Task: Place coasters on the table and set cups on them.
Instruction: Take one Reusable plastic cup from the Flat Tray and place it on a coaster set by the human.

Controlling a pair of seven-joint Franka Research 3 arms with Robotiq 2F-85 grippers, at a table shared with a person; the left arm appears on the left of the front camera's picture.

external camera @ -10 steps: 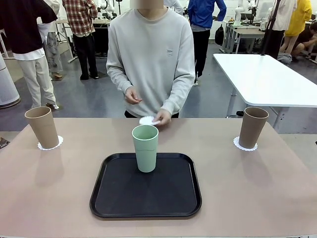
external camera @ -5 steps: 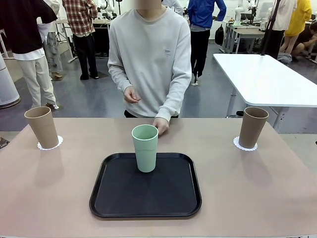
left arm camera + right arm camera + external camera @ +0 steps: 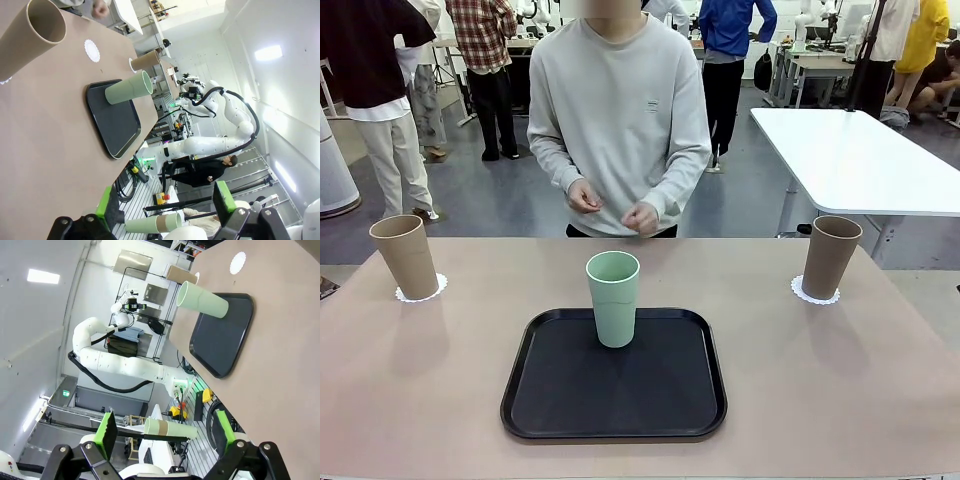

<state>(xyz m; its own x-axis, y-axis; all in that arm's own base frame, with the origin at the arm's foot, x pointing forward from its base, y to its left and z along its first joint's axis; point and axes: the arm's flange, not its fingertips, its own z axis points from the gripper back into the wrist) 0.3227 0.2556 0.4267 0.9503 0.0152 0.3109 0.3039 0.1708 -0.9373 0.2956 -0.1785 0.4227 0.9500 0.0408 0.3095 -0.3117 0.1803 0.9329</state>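
Two grippers, both released: left gripper (image 3: 164, 200) with jaws spread wide and nothing between the green pads, right gripper (image 3: 165, 432) likewise wide and empty. Hanging on the robot's side, off the near edge of the large beige-tan table (image 3: 840, 400), angled to look across it.

Ahead of both, at the near middle of the table: black rounded-square tray (image 3: 650, 390). Holding a single thing, the pale mint green tapered tumbler (image 3: 613, 298), upright in the tray's far half, mouth up, long axis vertical, nothing seen inside.

Beyond the tray, toward the middle of the far edge: small round white lacy paper doily (image 3: 92, 50), flat on bare table, apart from the tray, carrying nothing.

From mint tumbler to free doily: straight away from the robot, over the tray's far rim. By judgement, calls for a side grasp across the upright wall, a lift clear of the rim, then a set-down centred on the doily. No telling the nearer arm, with the tumbler about midway between them.

At the left edge, tan-brown tumbler (image 3: 406, 256) upright on its own doily (image 3: 440, 287); near the far right corner, second tan-brown tumbler (image 3: 831, 256) upright on another doily (image 3: 817, 300). Both pairs apparently finished.

Past the far edge, the person's right hand (image 3: 585, 196) and the person's left hand (image 3: 641, 218), raised against a grey sweatshirt, off the table.
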